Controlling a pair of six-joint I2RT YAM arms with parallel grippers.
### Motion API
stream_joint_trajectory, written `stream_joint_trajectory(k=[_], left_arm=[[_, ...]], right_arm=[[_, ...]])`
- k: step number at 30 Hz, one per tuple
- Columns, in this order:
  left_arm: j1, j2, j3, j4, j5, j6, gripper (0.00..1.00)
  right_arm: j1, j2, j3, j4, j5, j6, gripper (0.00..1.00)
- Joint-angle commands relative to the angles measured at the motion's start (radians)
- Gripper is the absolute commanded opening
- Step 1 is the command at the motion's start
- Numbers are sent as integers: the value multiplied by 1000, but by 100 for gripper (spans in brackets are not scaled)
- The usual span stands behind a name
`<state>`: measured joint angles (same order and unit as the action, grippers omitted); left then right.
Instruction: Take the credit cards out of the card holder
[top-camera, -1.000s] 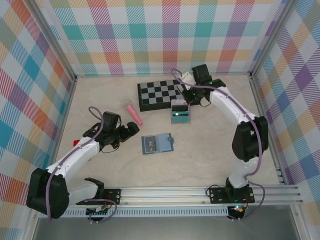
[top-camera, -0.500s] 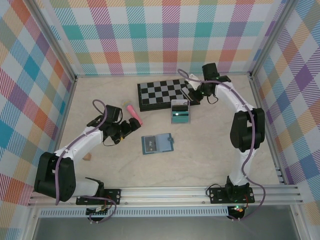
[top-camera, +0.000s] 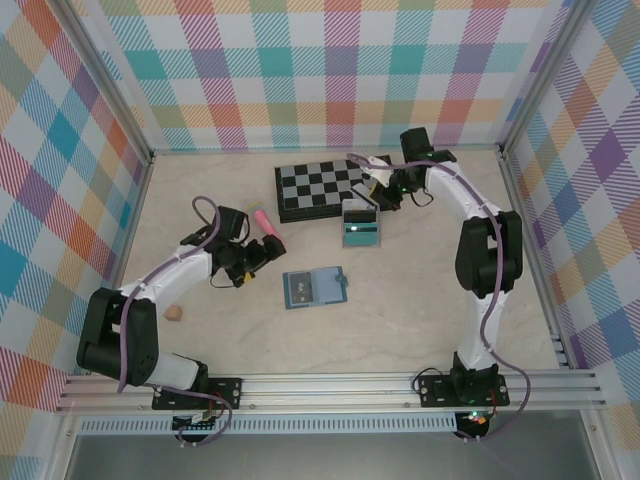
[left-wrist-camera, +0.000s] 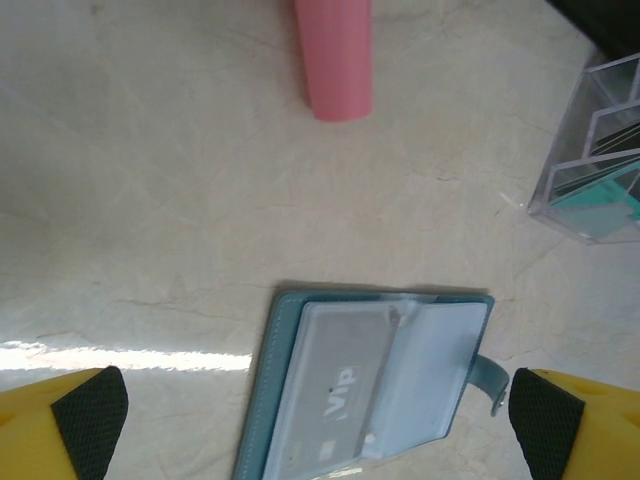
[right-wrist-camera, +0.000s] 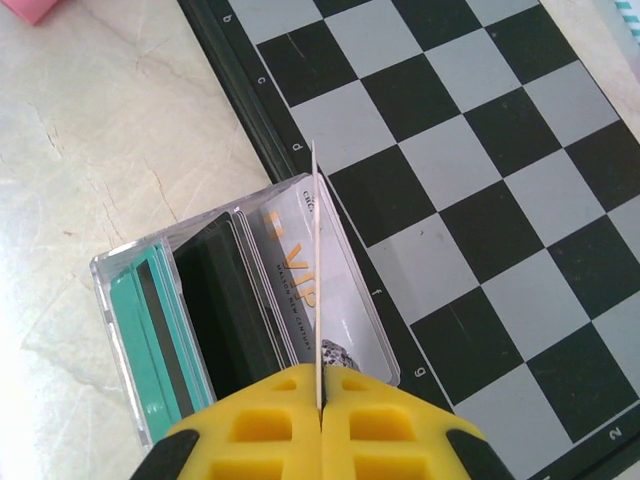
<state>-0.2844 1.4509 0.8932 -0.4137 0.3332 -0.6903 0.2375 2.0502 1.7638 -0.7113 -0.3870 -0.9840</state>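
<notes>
The blue-grey folding card holder lies open and flat near the middle of the pale marbled desk. There is bare surface all round it, most of it on the near and right sides. A pale grey card lettered "Vip" sits in its left-hand pocket, and the left wrist view cuts off the holder's near edge. The left claw hovers just left of it, jaws spread wide and holding nothing, close to a pink cylindrical marker. Farther back, the right claw is clamped on a thin white card seen edge-on. It is over a clear plastic stand that holds teal cards and butts against the near edge of a black-and-grey chessboard. I cannot tell whether that card touches the stand.
</notes>
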Motion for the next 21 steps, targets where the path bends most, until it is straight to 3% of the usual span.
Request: stream_joint_trajectory(k=[1,8,21], left_arm=[[17,15,42,1,28,6,100],[17,42,36,-1,32,22,100],[18,85,47,27,73,28,100]], right_arm=[[9,38,31,-26,-40,-127,0],[10,70,36,-18,40,-202,0],[17,123,137,-119,8,-240,9]])
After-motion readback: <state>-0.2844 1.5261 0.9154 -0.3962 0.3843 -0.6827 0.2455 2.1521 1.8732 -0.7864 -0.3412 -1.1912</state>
